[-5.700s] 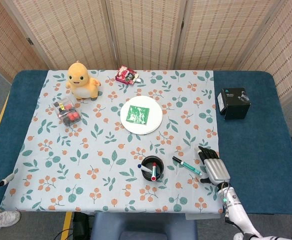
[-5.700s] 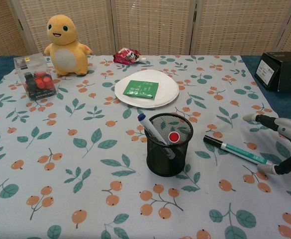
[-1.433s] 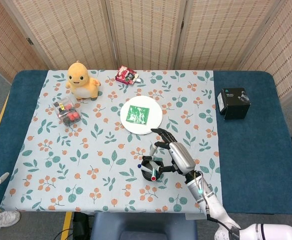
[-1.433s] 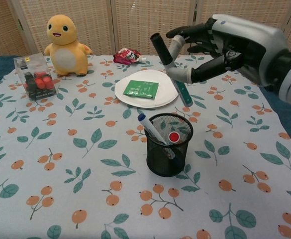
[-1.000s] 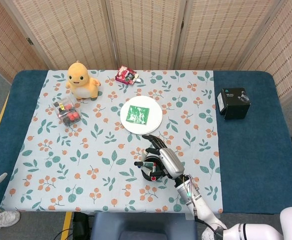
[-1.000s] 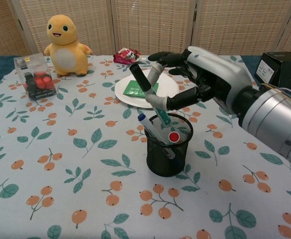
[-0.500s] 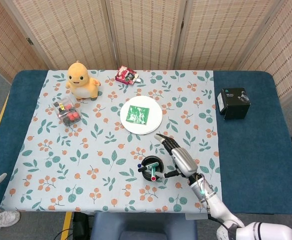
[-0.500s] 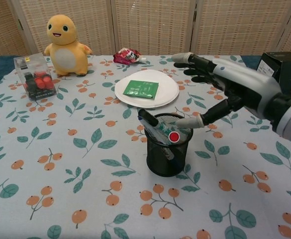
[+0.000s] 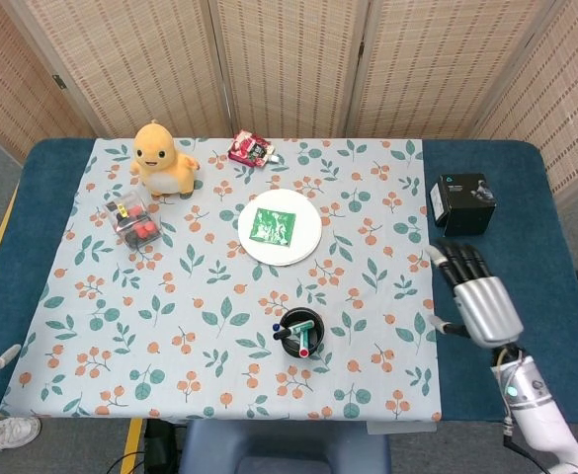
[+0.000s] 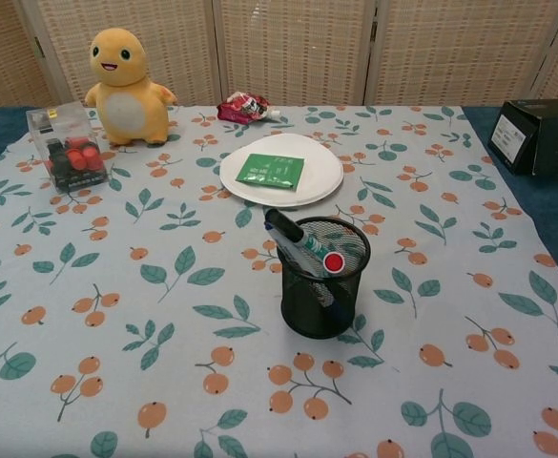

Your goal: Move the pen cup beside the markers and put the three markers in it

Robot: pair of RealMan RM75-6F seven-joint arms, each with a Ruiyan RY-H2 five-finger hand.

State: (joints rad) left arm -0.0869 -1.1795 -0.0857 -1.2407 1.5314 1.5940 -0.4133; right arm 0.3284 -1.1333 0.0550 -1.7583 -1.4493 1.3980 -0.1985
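Note:
The black mesh pen cup (image 9: pixel 300 333) (image 10: pixel 323 277) stands on the patterned cloth in front of the white plate. Three markers lean in it: a green one with a black cap (image 10: pixel 298 239), a red-capped one (image 10: pixel 334 262) and a blue-capped one (image 9: pixel 279 336), which the green one mostly hides in the chest view. My right hand (image 9: pixel 476 296) hovers over the blue table edge to the right of the cloth. It is well clear of the cup, its fingers spread, and it holds nothing. The chest view shows only a fingertip of it. My left hand just shows at the left edge of the head view.
A white plate (image 9: pixel 308 242) with a green packet (image 9: pixel 272 225) lies behind the cup. A black box (image 9: pixel 462 203) sits just beyond my right hand. At the far left are a yellow plush toy (image 9: pixel 162 158) and a clear box of red items (image 9: pixel 132 219), and behind the plate is a red snack pack (image 9: pixel 250 149).
My right hand lowered the green marker into the cup, released it, and then drew back to the right, almost leaving the chest view.

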